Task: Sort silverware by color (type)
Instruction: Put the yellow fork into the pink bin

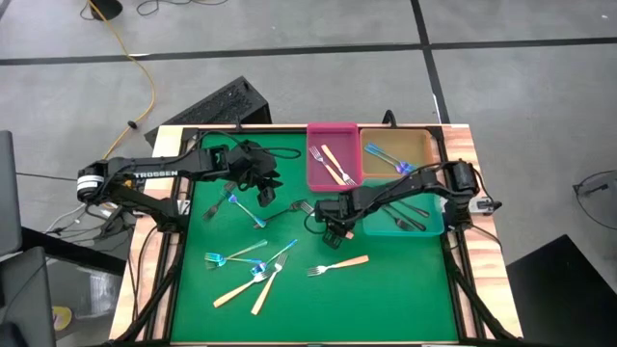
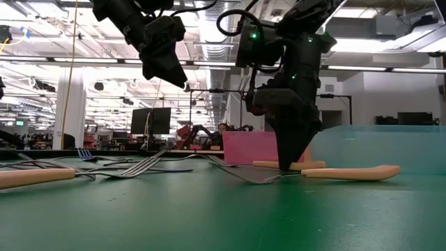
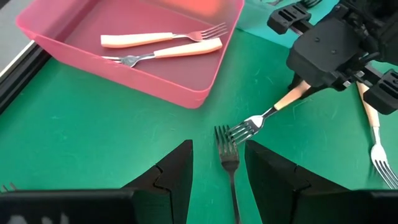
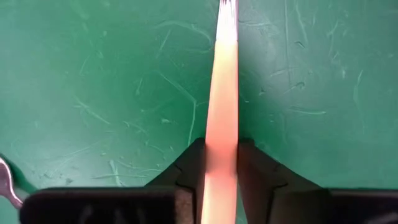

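My right gripper [image 1: 334, 224] points straight down at the middle of the green mat [image 1: 386, 299], shut on a tan-handled silver fork [image 3: 268, 114] that lies flat there. My left gripper [image 3: 217, 180] hangs open above the mat [image 2: 166, 61], left of the right one, with a black fork [image 3: 229, 163] lying on the mat below its gap. A pink tray [image 1: 318, 175] holds two tan-handled forks, a brown tray [image 1: 424, 143] blue ones, a teal tray [image 1: 432, 227] black ones. My right gripper pinches the fork's tan handle [image 4: 222, 134] by its two long sides between its two fingers [image 4: 252, 165], some way back from the metal neck. The fingers come from above, pointing down, one on each side of the handle. The fork lies flat on the mat, tines [image 3: 244, 129] toward the left gripper.
Loose forks lie on the mat's left and near parts: blue ones [image 1: 228, 200] [image 1: 229, 256], tan-handled ones [image 1: 339, 265] [image 1: 237, 289]. The three trays stand along the far and right sides. A large black box stands on the floor beyond the table.
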`<action>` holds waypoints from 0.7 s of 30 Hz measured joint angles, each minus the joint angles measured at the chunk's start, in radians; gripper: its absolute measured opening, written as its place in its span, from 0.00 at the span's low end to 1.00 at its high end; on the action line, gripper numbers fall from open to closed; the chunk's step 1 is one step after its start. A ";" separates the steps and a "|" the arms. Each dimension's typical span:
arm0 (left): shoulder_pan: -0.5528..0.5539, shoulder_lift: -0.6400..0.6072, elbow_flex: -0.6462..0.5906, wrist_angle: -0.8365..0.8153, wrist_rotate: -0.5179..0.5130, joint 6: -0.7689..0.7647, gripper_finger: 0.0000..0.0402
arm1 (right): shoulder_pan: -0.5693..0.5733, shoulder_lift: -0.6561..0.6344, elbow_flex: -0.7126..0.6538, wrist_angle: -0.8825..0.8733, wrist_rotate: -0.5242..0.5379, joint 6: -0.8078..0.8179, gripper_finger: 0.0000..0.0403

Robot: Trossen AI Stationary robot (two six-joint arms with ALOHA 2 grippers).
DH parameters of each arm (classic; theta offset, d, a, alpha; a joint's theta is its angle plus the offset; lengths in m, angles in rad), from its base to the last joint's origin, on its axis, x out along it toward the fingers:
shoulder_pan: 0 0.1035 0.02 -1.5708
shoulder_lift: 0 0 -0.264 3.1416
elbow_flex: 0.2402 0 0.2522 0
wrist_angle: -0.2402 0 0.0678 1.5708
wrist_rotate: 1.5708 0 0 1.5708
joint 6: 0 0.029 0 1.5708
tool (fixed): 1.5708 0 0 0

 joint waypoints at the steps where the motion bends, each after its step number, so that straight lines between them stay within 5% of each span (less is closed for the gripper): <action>1: 0.000 0.000 0.000 -0.001 0.000 0.000 0.32 | -0.001 0.000 0.000 -0.001 -0.004 0.000 0.22; 21: 0.000 0.000 0.000 -0.002 0.000 0.010 0.32 | 0.002 0.009 0.150 -0.132 -0.014 0.035 0.21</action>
